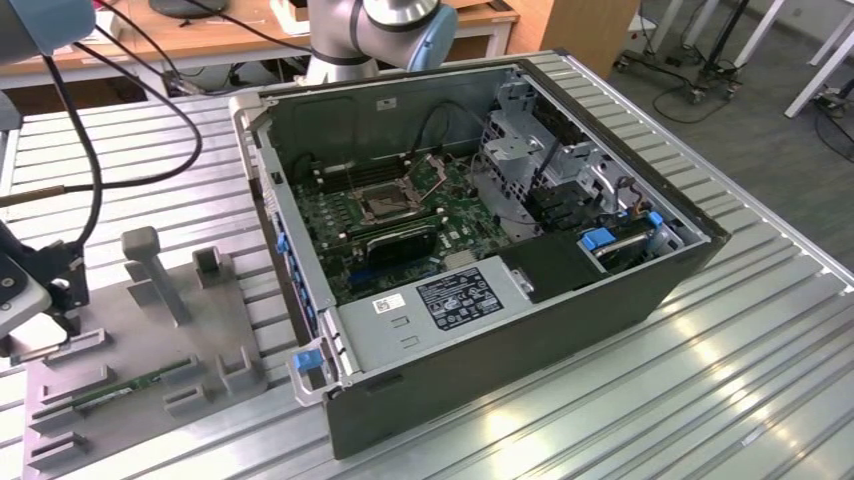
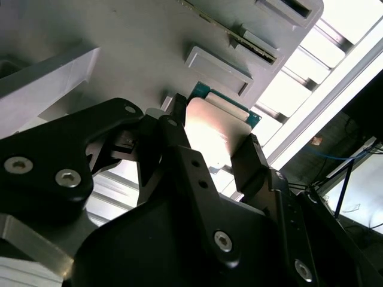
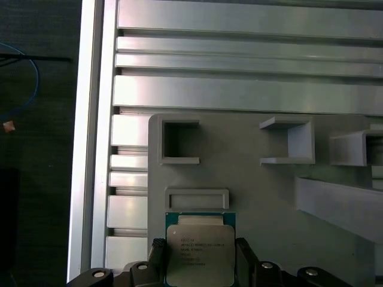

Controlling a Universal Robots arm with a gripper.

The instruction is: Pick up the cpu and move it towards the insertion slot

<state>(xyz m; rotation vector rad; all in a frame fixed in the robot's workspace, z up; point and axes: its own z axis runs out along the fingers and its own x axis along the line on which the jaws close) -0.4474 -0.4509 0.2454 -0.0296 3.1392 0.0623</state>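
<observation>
Gripper (image 3: 200, 257): low over the grey fixture tray (image 3: 263, 197), at the far edge of the exterior view's left, well apart from the computer case (image 1: 534, 330).
Grip: the two black fingers (image 3: 242, 254) are pressed against opposite sides of the cpu (image 3: 200, 246), pinching it between them.
Cpu: flat, silvery top up, green rim showing at its far edge in both wrist views. It sits over the tray, just beside a low rectangular frame (image 3: 196, 197). It is lifted clear of the tray.
Insertion slot (image 1: 384, 200): inside the open case, on the green motherboard (image 1: 461, 235); dark square with a silvery frame.
Memory stick (image 1: 127, 390): lying in the tray, towards the near end in the exterior view.
Table (image 1: 747, 350): ribbed aluminium slats, carrying both tray and case.
</observation>
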